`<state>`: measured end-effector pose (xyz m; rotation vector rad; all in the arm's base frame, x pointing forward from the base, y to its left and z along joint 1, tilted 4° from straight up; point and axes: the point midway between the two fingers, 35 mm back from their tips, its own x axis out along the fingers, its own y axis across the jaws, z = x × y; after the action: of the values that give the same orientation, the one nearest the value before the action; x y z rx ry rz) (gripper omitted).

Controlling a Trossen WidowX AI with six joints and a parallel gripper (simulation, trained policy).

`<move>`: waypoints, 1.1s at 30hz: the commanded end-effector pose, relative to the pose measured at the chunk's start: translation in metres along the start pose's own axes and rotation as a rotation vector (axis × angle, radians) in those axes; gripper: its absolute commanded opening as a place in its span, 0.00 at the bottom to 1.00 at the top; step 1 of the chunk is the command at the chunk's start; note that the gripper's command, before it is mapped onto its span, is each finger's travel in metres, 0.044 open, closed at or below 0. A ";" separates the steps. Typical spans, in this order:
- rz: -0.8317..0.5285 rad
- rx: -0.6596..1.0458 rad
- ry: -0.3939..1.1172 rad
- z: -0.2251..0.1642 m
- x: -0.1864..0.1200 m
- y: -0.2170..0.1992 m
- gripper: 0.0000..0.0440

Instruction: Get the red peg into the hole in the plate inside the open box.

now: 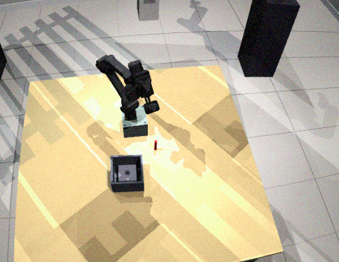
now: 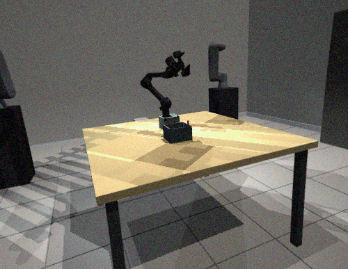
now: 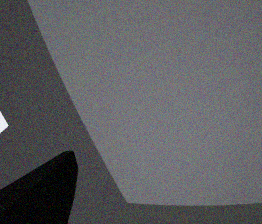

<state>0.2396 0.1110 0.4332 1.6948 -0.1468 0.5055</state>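
Standing on the bench are one arm, one red peg and one open box; one plate is lying inside.

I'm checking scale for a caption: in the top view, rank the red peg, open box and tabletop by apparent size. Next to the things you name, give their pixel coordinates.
1. Tabletop (image 1: 79, 198) (image 2: 238, 155)
2. Open box (image 1: 127, 187) (image 2: 177, 135)
3. Red peg (image 1: 155, 145) (image 2: 188, 122)
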 end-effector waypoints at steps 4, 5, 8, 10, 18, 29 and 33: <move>-0.205 -0.120 0.031 -0.014 0.016 -0.052 1.00; -0.235 -0.137 0.037 -0.016 0.017 -0.060 1.00; -0.324 -0.188 0.056 -0.021 0.020 -0.083 1.00; -0.383 -0.223 0.071 -0.024 0.020 -0.098 1.00; -0.615 -0.360 0.141 -0.032 0.015 -0.154 1.00; -0.924 -0.547 0.269 -0.037 -0.007 -0.213 1.00; -1.031 -0.615 0.325 -0.036 -0.017 -0.227 1.00</move>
<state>0.3015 0.1848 0.2341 0.9561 0.6498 -0.0418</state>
